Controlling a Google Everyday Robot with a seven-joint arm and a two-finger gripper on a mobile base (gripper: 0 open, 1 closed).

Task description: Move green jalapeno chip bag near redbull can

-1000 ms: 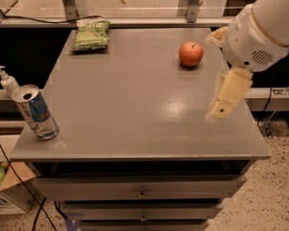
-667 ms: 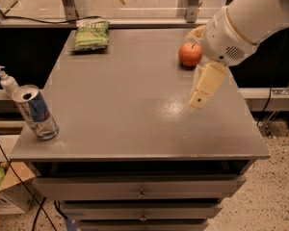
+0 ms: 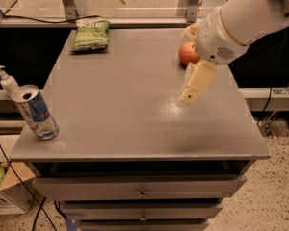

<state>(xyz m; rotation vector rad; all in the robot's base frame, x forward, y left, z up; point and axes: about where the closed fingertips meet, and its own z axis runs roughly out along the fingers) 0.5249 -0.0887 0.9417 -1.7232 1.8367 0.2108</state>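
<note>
1. The gripper (image 3: pixel 189 96) has travelled left across the bench (image 3: pixel 120 109) over the last second, from near the right-hand edge to a spot right of centre. It hangs tilted above the grey top and carries nothing.
2. The green jalapeno chip bag (image 3: pixel 91 34) has not moved. It lies flat at the back left corner, well apart from the gripper.
3. The redbull can (image 3: pixel 37 112) also stays put, upright at the front left corner and well apart from the bag.
4. I judge this to be the reach toward the bag, early in the task, with the pick-up and the carry to the can both still to come.
5. Both cream-coloured sides of the gripper show, so I can tell that it is parted.
6. The white arm (image 3: pixel 250 18) runs out of view at the top right, and its wrist covers part of the apple (image 3: pixel 187 55).
7. A white pump bottle (image 3: pixel 7 81) stands beyond the bench's left edge, its lower part hidden behind the can.
8. The bag's lettering is too small to read.
</note>
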